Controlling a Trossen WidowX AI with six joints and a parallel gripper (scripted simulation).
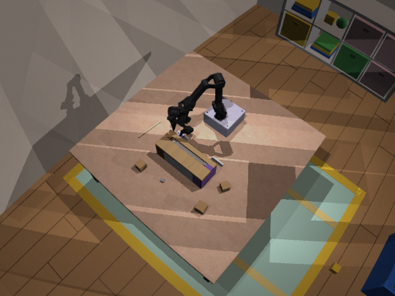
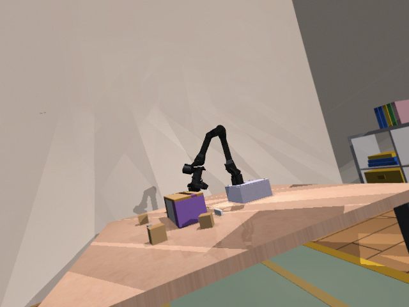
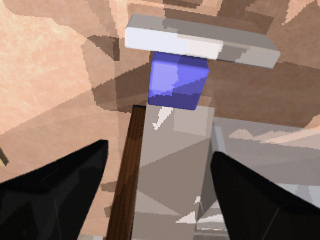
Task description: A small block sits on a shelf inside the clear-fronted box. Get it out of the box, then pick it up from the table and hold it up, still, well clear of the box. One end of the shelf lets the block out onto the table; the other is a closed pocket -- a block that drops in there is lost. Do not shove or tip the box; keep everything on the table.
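Note:
The small blue block [image 1: 178, 134] [image 3: 177, 81] is outside the box, at its end away from the purple one. In the wrist view it sits against a pale bar [image 3: 200, 46] on one side, with the end of a pale grey strip on the other. The box [image 1: 181, 155] [image 2: 191, 210] stands upright, with a tan top and a purple end. My gripper [image 1: 181, 129] [image 2: 197, 189] [image 3: 161, 153] is open and empty, low beside the box's end. In the wrist view the block shows ahead of the fingertips, not between them; their exact height above it cannot be told.
A second pale bar [image 1: 217, 161] [image 2: 218, 212] lies beside the box near its purple end. Wooden cubes [image 1: 140, 164] [image 1: 224, 185] [image 1: 200, 206] and a small grey piece [image 1: 162, 180] lie around the box. A thin stick [image 1: 149, 129] lies past the gripper. The arm's base [image 1: 224, 117] [image 2: 249, 191] stands behind.

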